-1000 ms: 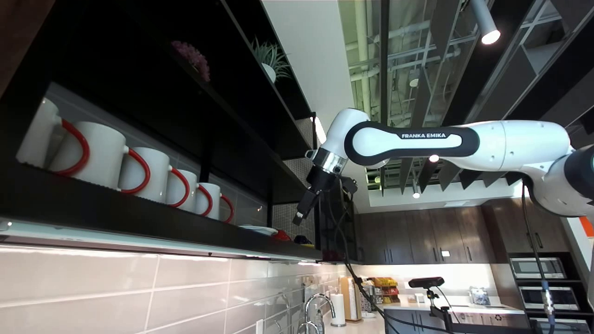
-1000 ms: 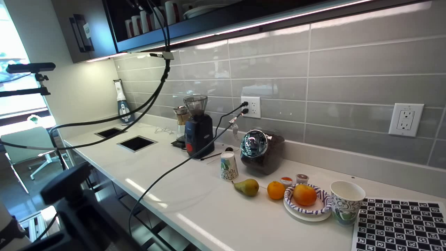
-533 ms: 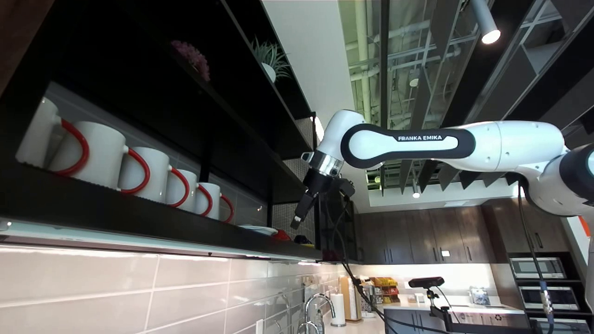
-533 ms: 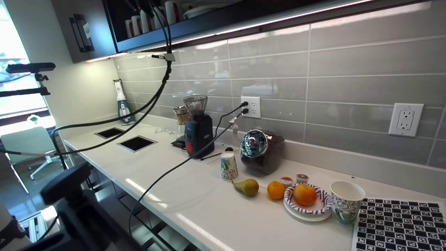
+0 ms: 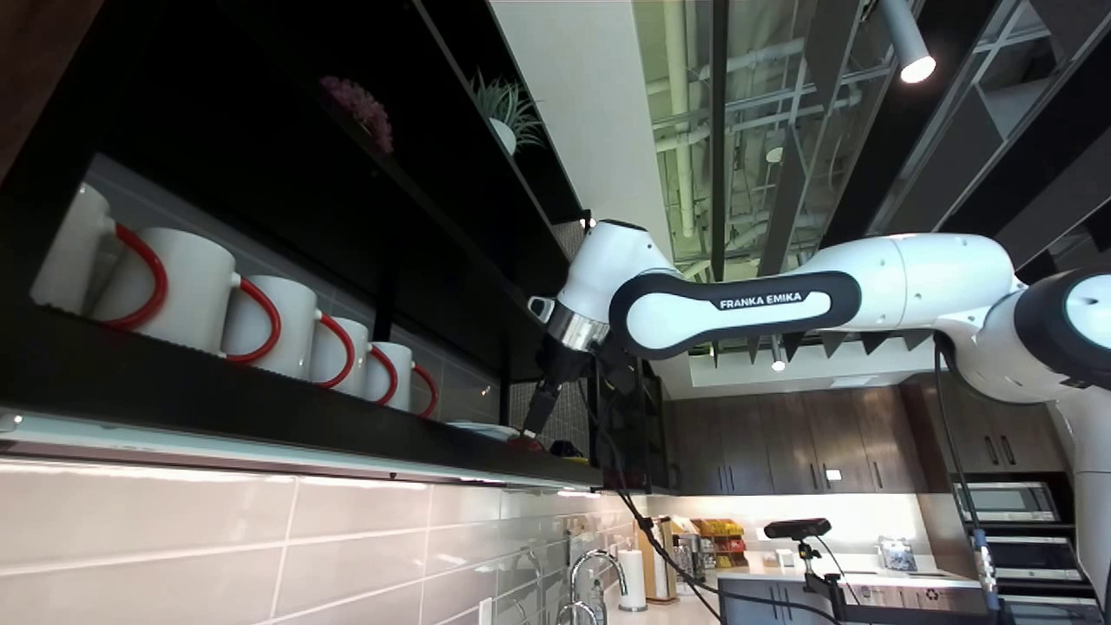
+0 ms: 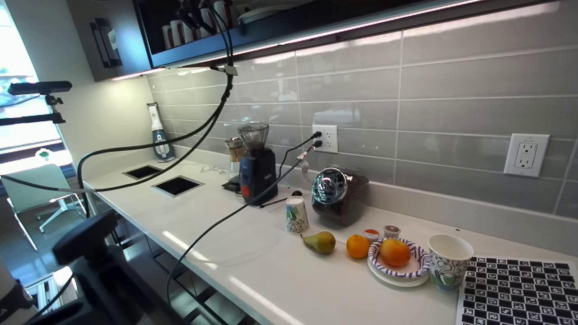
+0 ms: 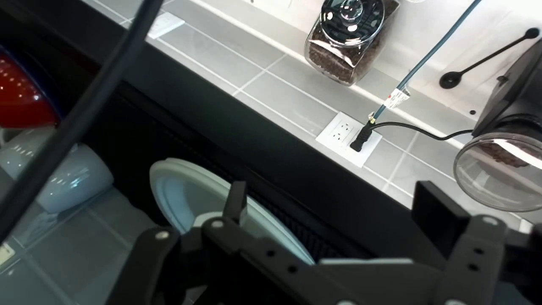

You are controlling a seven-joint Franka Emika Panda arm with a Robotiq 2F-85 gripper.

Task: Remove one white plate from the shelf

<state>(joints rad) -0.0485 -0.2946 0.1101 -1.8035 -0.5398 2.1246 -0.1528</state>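
The white plate (image 5: 483, 429) lies on the lower tier of the black shelf (image 5: 286, 395), seen nearly edge-on. It also shows in an exterior view (image 6: 264, 14) and in the wrist view (image 7: 186, 188), partly hidden behind a finger. My gripper (image 7: 338, 207) is open and empty, its fingers wide apart. In the wrist view one finger overlaps the plate's rim and the other is beyond the shelf's front edge (image 7: 262, 135). In an exterior view the gripper (image 5: 531, 429) is just right of the plate, by the red object (image 5: 526, 443). I cannot tell whether it touches anything.
White mugs with red handles (image 5: 178, 291) stand in a row on the same tier. Another black tier (image 5: 417, 217) hangs above. A red bowl (image 7: 25, 95) and white ware (image 7: 76, 178) are near the plate. Arm cables (image 6: 216, 115) hang over the counter (image 6: 253, 266).
The arm has moved left and slightly down in an exterior view, bringing the gripper closer to the plate and the shelf. The hanging cables have shifted along. The plate has not moved.
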